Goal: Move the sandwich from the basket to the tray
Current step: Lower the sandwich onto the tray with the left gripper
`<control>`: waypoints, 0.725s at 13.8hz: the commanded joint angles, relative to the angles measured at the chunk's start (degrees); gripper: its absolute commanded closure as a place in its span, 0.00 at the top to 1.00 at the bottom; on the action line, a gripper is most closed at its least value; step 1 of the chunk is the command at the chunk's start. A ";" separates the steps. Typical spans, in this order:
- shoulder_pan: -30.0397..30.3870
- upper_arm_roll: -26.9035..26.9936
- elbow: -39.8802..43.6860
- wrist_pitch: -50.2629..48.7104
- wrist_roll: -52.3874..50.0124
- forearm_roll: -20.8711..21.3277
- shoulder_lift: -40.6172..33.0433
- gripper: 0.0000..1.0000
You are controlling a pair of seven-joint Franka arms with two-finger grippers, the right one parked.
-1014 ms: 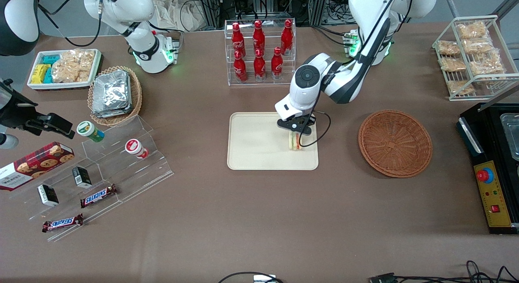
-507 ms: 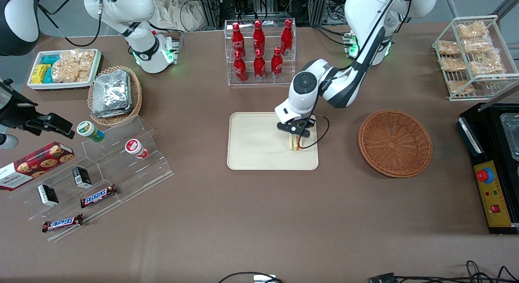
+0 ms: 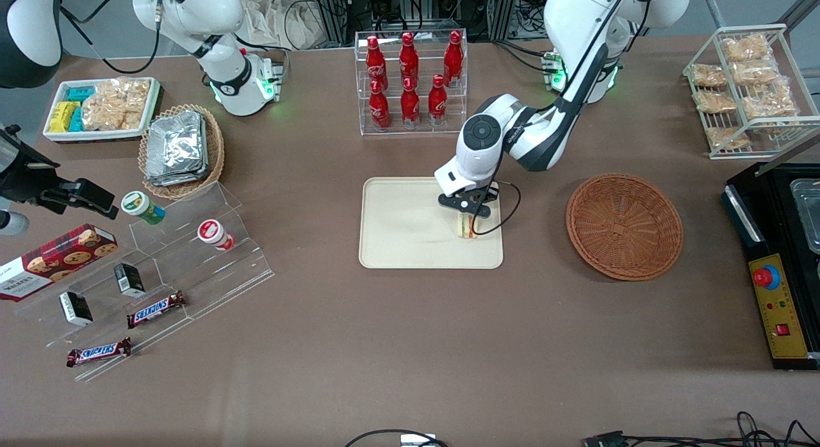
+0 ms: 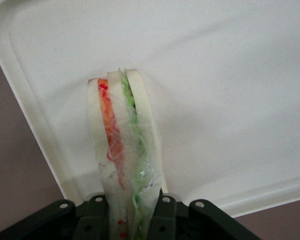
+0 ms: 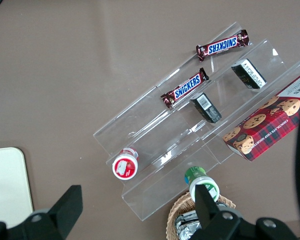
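The wrapped sandwich (image 3: 467, 227) (image 4: 121, 150), white bread with red, orange and green layers, stands on edge on the cream tray (image 3: 397, 242) (image 4: 225, 75), near the tray's end that faces the basket. My left gripper (image 3: 466, 211) (image 4: 129, 217) is low over the tray and shut on the sandwich, one black finger (image 4: 163, 212) pressed against each bread face. The reddish-brown wicker basket (image 3: 624, 226) sits empty on the table beside the tray, toward the working arm's end.
A clear rack of red bottles (image 3: 410, 75) stands farther from the front camera than the tray. A wire rack of snack bags (image 3: 746, 82) and a black control box (image 3: 778, 306) sit past the basket. Acrylic steps with snacks (image 3: 160, 268) (image 5: 200, 125) lie toward the parked arm's end.
The gripper with the sandwich has sunk slightly toward the tray and shifted a little away from the front camera over the first half second; since then it has barely moved.
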 commanded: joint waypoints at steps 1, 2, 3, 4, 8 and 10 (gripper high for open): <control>-1.05 0.74 1.27 0.08 -1.48 0.90 0.61 0.55; -1.05 0.74 1.53 -0.18 -1.48 0.90 0.52 0.69; -1.05 0.74 1.62 -0.53 -2.18 0.90 0.17 0.80; -0.96 0.74 1.80 -0.71 -2.79 0.90 -0.09 0.90; -0.26 0.91 9.94 -12.79 -4.20 0.82 -0.27 1.00; 0.62 1.18 15.40 -19.67 -4.38 0.29 -0.01 1.00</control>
